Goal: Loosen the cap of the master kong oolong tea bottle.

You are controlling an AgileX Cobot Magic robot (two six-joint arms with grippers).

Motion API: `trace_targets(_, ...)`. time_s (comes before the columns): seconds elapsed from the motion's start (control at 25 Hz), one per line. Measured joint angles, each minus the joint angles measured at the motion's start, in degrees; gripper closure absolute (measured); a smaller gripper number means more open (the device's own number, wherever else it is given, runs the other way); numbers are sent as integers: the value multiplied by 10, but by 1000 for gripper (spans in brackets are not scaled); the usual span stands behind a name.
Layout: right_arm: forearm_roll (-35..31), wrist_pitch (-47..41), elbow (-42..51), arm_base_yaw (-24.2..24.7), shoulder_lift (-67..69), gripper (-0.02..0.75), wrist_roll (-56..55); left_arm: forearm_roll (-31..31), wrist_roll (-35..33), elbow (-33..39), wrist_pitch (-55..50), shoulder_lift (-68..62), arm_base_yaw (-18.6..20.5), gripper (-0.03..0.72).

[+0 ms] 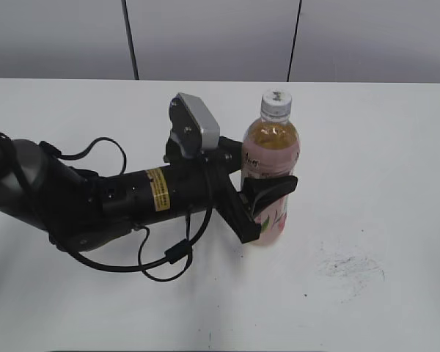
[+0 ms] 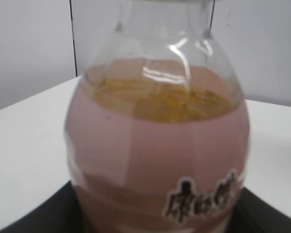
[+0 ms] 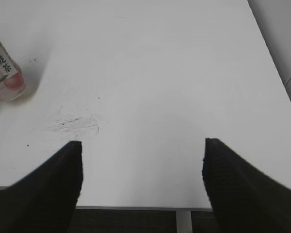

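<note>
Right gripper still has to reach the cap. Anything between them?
Nothing visible. The right gripper is open over bare table, and only scuff marks lie toward the bottle. The cap is uncovered; the left gripper holds the bottle lower down.

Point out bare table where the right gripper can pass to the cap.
Free: the table right of the bottle, down to the scuff. The cap is clear above. Crowded: left of the bottle, where the left gripper clasps it.
</note>
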State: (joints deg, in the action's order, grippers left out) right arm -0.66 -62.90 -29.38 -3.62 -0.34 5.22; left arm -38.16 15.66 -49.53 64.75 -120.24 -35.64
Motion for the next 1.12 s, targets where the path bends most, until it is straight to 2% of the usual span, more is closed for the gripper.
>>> trace_targets(0.48,1,0,0,0,0,159,0,1,-1,-5,25,-35,-1,293)
trace_targets(0.64,-26,1,-1,0,3,159,0,1,-1,-5,26,-35,-1,293)
trace_targets(1.12,-174,107,-50,0,285,169,15,1,-1,-5,27,-35,-1,293)
